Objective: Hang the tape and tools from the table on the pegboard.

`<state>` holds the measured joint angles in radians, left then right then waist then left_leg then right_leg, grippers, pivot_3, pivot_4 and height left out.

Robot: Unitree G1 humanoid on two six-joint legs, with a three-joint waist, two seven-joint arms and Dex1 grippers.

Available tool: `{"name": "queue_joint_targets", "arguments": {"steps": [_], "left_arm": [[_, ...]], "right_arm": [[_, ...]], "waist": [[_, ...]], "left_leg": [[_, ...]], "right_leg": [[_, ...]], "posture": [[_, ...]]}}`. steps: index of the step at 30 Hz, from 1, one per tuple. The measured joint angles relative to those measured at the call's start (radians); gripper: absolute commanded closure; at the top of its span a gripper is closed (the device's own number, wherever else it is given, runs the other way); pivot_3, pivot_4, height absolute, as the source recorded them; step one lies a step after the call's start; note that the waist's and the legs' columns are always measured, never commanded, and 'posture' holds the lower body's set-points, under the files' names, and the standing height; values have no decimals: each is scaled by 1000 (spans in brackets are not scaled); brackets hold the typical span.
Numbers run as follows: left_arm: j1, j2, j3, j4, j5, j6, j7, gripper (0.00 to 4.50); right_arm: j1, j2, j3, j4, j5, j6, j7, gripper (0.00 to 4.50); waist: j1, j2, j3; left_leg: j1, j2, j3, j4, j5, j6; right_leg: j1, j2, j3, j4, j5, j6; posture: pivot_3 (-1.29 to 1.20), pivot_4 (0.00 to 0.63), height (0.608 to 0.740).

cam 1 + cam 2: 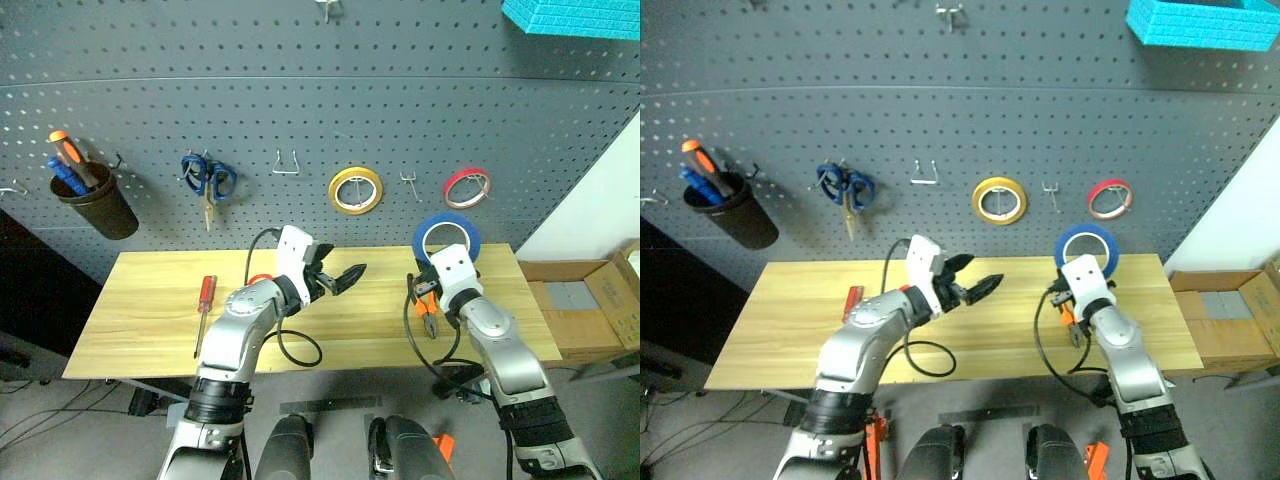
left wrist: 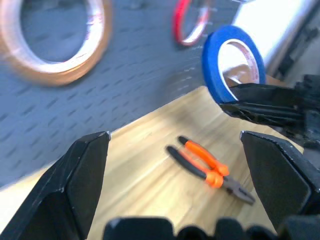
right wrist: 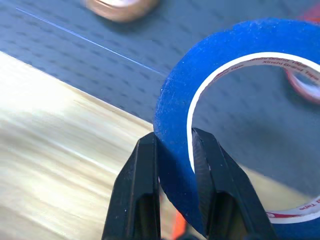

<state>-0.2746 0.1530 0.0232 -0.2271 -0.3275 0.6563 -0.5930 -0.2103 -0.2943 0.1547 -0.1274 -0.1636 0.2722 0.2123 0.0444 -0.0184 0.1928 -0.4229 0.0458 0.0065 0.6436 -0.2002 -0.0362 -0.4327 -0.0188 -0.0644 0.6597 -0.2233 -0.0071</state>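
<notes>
Cataloguing hazards, largest item first:

Pegboard: dark grey panel behind the table. Hooks already carry the blue-handled scissors, yellow roll and thin red roll. Two bare hooks sit between them; a poorly aimed approach could knock a hung item loose.

Table: light wood top, still holding the red-handled screwdriver and pliers.

Tape: blue roll, lifted off the table and held upright near the board, below the red roll. Its wall is pinched edge-on, so it may swivel or slip when pressed onto a hook.

Right gripper: clamped across the tape's wall, one finger inside the ring and one outside. The inside finger narrows the ring's opening, so a hook could snag on it.

Left gripper: jaws wide, empty, hovering above the table's middle. Likely risk: crossing the right arm's path.

Pliers: lying flat beside the right arm. A dangling cable could drag them.
</notes>
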Motion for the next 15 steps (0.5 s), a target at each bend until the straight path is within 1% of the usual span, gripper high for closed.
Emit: {"name": "queue_joint_targets", "arguments": {"steps": [2,3,6,11,15], "left_arm": [[53,1,32,-66,-55,74,29,0],[72,1,45,-97,-82,109,43,0],[80,-1,61,-161,-146,176,76,0],[33,-12,45,-166,-179,205,120,0],[-36,-11,28,-140,-183,204,123,0]], "right_arm": [[5,-8,29,-27,-46,-44,-13,4130],[4,-9,39,-30,-67,-71,-23,4130],[-9,-23,64,-25,-132,-154,-50,4130],[-58,-40,65,49,-168,-259,-68,4130],[-144,-24,48,180,-129,-286,-54,4130]], "waist": [[7,-1,-1],[11,-2,-1],[24,-4,-4],[32,-6,-8],[32,-8,-11]], "left_leg": [[4,-1,-2,2,0,0],[6,-1,-4,2,0,1],[6,-1,-5,2,1,2],[6,-2,-4,2,2,4],[6,-2,-4,1,2,4]], "right_leg": [[6,0,0,-1,0,0],[9,0,-2,-3,-2,-3],[11,0,-2,-5,-3,-5],[13,1,0,-5,-1,-4],[12,1,1,-4,2,0]], "posture": [[205,98,740],[206,98,740],[208,97,740],[197,92,740],[186,91,740]]}}
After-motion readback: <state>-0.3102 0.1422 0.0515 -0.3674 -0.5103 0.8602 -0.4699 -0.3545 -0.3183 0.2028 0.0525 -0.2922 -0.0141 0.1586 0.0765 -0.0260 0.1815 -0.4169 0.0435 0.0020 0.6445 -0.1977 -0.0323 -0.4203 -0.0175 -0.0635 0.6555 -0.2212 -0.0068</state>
